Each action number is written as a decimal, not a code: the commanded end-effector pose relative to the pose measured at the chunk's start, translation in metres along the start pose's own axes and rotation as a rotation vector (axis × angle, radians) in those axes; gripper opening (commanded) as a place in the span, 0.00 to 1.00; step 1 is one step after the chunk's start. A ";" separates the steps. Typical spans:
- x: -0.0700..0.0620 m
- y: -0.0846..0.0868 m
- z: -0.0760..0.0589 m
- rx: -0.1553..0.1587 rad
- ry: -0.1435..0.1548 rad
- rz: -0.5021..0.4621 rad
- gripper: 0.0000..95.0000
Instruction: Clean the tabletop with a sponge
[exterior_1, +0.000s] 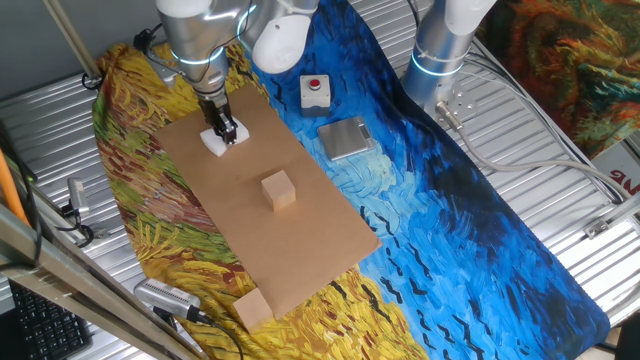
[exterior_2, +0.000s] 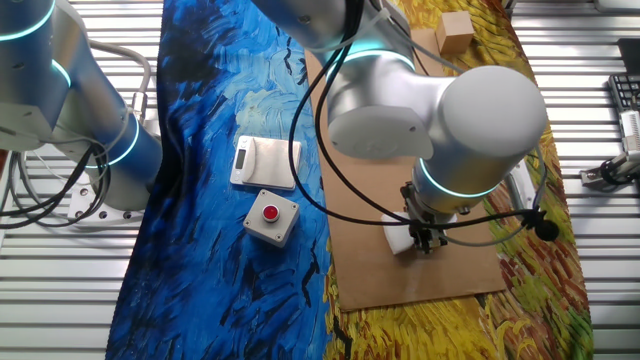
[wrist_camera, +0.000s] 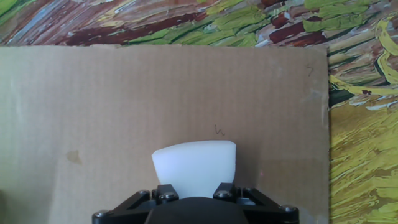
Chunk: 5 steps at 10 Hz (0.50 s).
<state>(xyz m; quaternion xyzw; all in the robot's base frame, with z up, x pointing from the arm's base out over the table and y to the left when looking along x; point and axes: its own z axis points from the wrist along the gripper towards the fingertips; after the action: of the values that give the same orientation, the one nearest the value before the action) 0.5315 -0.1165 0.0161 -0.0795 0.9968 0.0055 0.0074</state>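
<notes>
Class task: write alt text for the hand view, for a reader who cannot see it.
A black gripper holds a white sponge against the brown cardboard tabletop. A faint stain marks the board to the sponge's left, and yellow, green and red painted cloth shows beyond the board's top and right edges.

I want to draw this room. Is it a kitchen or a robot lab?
Most likely a robot lab: a ribbed metal table, a white box with a red button, and a robot arm whose pincer holds a sponge on a cardboard tabletop.

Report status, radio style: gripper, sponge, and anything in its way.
Gripper shut on sponge. Sponge down at one end of the tabletop. Tan cube stands mid-board, in a lengthwise wipe's path.
</notes>
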 end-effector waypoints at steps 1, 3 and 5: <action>-0.001 0.003 0.001 0.003 0.002 0.003 0.40; -0.003 0.008 0.003 0.008 0.003 0.005 0.40; -0.006 0.015 -0.001 0.021 0.012 0.009 0.40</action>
<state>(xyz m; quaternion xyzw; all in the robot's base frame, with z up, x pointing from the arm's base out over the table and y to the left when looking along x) 0.5354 -0.1002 0.0173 -0.0745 0.9972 -0.0069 0.0024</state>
